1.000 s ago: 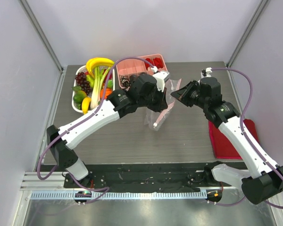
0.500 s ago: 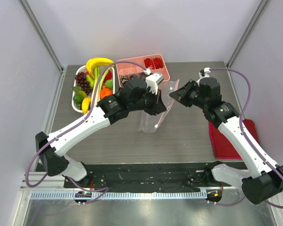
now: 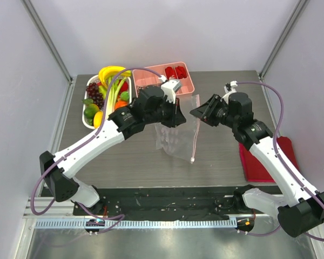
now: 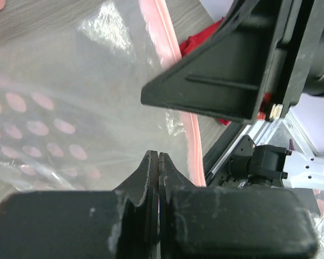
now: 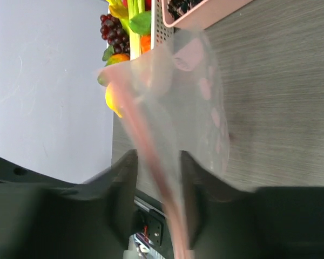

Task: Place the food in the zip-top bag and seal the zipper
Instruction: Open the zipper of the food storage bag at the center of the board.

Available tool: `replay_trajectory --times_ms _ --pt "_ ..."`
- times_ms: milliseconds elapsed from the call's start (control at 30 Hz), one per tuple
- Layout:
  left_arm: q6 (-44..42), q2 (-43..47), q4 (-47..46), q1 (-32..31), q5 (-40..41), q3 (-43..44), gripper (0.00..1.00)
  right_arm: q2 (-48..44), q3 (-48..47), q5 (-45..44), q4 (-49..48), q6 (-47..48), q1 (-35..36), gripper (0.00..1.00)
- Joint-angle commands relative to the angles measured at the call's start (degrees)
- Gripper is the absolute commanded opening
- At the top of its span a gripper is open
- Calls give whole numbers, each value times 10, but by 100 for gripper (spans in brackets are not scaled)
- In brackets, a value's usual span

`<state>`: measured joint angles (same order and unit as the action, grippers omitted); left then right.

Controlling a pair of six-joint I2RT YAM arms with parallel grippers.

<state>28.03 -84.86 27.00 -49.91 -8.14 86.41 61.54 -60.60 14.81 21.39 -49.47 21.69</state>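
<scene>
My left gripper (image 3: 175, 116) is shut on the zip-top bag (image 3: 173, 141) and holds the clear pouch up off the table. In the left wrist view its jaws (image 4: 158, 156) pinch the film beside the pink zipper (image 4: 193, 145). The zipper (image 3: 195, 129) hangs down the bag's right edge and ends in a pale slider (image 3: 193, 160). My right gripper (image 3: 198, 112) is open at the bag's upper right. In the right wrist view the blurred zipper (image 5: 151, 162) runs between its spread fingers (image 5: 156, 178). The food stays in the white basket: grapes (image 3: 93, 91), leek (image 3: 114, 97), orange fruit (image 3: 120, 105), green fruit (image 3: 90, 110).
The white basket (image 3: 85, 121) stands at the back left with a banana (image 3: 113, 71) on top. A pink compartment tray (image 3: 190, 81) is behind the bag. A red board (image 3: 270, 162) lies at the right edge. The grey table (image 3: 221, 156) fronts onto a black base rail.
The bag has swung open and hangs lower, with its zipper edge and slider now down to the right. The left gripper has drawn back left; the right gripper has closed in on the zipper.
</scene>
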Motion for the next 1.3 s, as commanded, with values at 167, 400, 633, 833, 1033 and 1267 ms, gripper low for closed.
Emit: replay_trajectory --times_ms 167,400,633,833,1033,1267 --pt "17 14 -36 10 -56 -16 26 -15 9 3 -33 0 2 1" --pt "12 12 -35 -31 -25 -20 58 -10 -1 2 -39 -33 3 1" --pt "4 -4 -15 -41 9 -8 56 -16 2 7 -41 -33 3 1" --pt "0 -18 7 -39 37 -8 38 -18 5 25 -49 -39 4 1" --pt "4 -10 -12 -35 26 -22 26 -17 7 29 -51 -40 4 1" --pt "14 -27 -9 -40 23 -5 33 -17 15 12 -50 -66 5 1"
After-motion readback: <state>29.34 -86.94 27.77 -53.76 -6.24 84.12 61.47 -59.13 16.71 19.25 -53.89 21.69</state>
